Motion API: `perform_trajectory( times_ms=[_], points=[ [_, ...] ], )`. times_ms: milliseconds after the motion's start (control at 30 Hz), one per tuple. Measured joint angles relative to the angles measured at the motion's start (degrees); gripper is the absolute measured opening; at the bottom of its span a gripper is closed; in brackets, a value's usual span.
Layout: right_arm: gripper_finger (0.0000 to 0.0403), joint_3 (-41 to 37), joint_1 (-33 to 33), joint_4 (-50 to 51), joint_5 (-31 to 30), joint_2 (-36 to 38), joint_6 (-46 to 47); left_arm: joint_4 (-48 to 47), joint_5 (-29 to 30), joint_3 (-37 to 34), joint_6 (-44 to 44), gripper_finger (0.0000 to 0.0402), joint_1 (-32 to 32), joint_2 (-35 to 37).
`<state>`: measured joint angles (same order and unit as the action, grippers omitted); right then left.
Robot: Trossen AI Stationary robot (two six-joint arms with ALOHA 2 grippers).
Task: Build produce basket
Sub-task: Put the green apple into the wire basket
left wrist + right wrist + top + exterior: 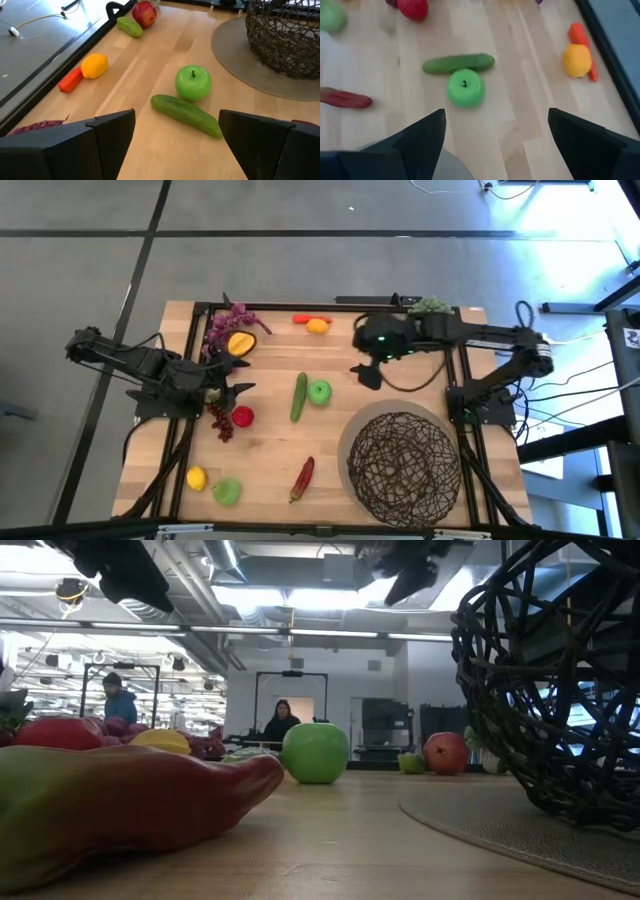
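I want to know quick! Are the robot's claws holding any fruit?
Left claw: open, holding nothing.
Right claw: open, holding nothing.

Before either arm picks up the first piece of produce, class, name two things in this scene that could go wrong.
1. The green apple lies right against the cucumber, so the open right gripper closing on one may knock the other away.
2. The basket is open mesh; a slim piece like the chili might snag in a gap or poke through.
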<state>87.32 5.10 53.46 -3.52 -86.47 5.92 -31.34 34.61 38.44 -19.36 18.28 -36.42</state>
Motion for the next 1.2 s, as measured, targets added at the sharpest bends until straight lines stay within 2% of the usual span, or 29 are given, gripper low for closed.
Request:
perform_trajectory(
  times_ms=[200,333,667,967,1200],
  points=[
    [0.0342,0.66,0.0,-0.55,3.55,-7.53,-3.13,0.03,-0.58,0.0,0.1,0.0279,0.0,0.02],
    [0.0342,0.75,-0.3,-4.58,6.47,-11.69,-5.67,-0.11,-0.68,0.0,0.4,0.0279,0.0,0.02],
    [0.0342,0.75,-1.72,-12.63,6.65,-21.43,-10.69,-0.19,-0.68,0.0,0.44,0.0279,0.0,0.02],
    [0.0338,0.75,-2.36,-15.57,6.65,-25.62,-8.6,-0.19,-0.68,0.0,0.49,0.0279,0.0,0.02],
    [0.0294,0.75,-2.34,-16.32,6.63,-26.47,-7.64,-0.16,-0.68,0.0,0.49,0.0279,0.0,0.04]
  ],
)
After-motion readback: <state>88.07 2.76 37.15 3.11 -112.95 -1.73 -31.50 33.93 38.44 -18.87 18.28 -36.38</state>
